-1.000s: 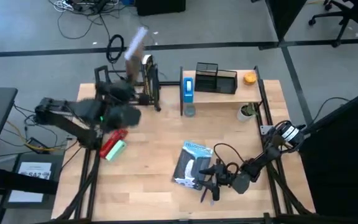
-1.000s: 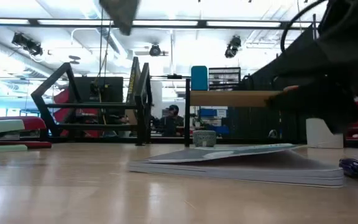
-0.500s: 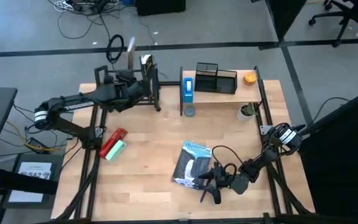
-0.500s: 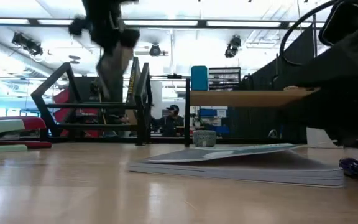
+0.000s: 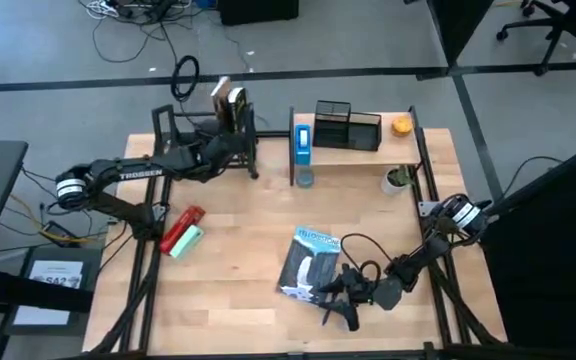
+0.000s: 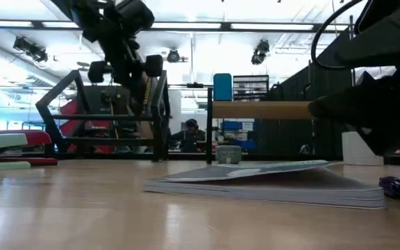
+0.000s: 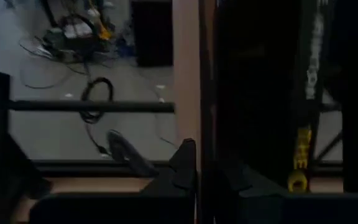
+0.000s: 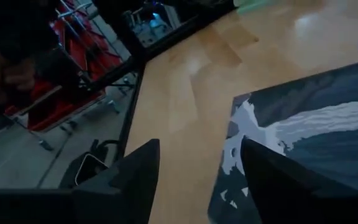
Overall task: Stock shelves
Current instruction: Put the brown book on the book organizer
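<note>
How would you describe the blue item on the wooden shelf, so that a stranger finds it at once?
Look at the light wood-board shelf along the far edge of the table, right of the black metal-tube rack. At the shelf's left end stands the blue box, upright, beside the black mesh organizer. It is the only blue thing on that board; the small orange object sits at the opposite end.

The open metal-tube rack was black; the wood-board shelf pale tan; the flat magazine blue, black and white.

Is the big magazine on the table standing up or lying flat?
Lying flat. The magazine shows its whole cover from above, and the low view shows it as a thin slab on the table.
</note>
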`<state>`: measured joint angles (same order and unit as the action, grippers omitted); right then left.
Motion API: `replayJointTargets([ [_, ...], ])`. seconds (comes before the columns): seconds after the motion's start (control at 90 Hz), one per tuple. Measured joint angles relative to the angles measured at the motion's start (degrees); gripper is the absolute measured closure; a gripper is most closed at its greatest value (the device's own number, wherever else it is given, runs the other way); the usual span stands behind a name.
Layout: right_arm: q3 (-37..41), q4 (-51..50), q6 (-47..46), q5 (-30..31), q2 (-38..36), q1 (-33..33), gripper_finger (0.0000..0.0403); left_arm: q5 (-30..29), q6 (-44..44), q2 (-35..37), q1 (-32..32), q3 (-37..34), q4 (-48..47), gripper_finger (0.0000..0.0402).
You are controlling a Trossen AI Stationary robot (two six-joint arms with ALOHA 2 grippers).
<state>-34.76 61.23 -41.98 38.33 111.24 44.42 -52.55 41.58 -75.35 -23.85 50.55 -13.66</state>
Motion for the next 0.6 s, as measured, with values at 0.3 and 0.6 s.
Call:
replayJointTargets([
  [0.3,0.0,-0.6,-0.9,0.2,0.0,0.0,0.0212,2.7,0.7,0.0,0.0,-0.7,0.8,0.0382],
  [0.6,0.0,-0.6,-0.7,2.3,0.0,0.0,0.0213,6.6,0.6,0.0,-0.1,-0.7,1.0,0.0366],
])
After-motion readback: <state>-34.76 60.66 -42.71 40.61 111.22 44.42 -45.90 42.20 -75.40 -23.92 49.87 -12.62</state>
